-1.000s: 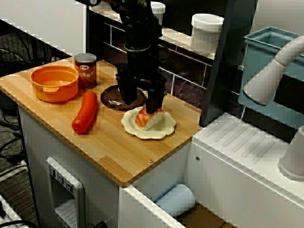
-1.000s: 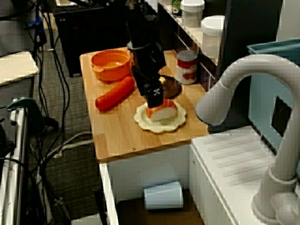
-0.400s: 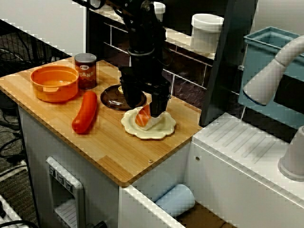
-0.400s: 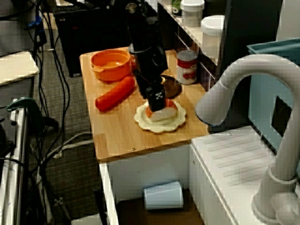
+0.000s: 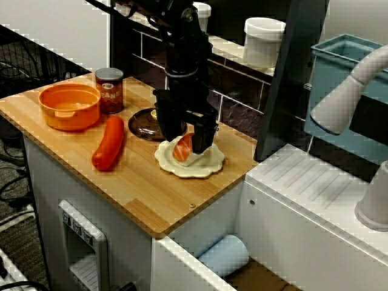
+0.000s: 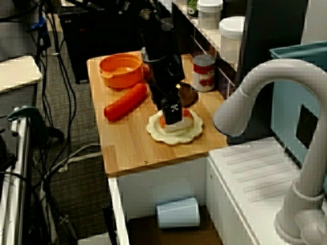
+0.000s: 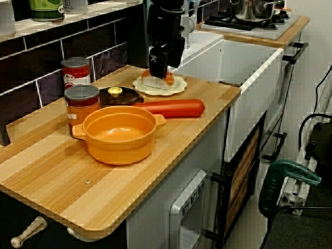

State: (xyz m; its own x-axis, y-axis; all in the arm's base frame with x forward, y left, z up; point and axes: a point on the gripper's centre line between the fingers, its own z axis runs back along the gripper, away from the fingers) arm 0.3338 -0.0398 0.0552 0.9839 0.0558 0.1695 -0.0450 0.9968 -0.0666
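Salmon sushi [image 5: 183,149] lies on a cream scalloped plate [image 5: 209,165] near the right end of a wooden counter [image 5: 139,188]. The black gripper [image 5: 185,142] stands upright over it, fingers spread with one on each side of the piece. The gap is wider than the sushi, and nothing is lifted.

In the view from the drawer side, a dark lid [image 5: 144,126] lies just beside the plate at 10 o'clock, and a red sausage [image 5: 108,143] lies at 9 o'clock. Farther off at 10 o'clock are an orange pot [image 5: 70,106] and a red can [image 5: 110,90], which stand close together.

Black tiles [image 5: 236,91] back the counter, with white jars [image 5: 263,40] on the ledge above. At 3 o'clock a white sink unit [image 5: 303,188] adjoins the wood, with a tap [image 5: 348,91] arching over it. Cables [image 6: 66,127] trail across the carpet
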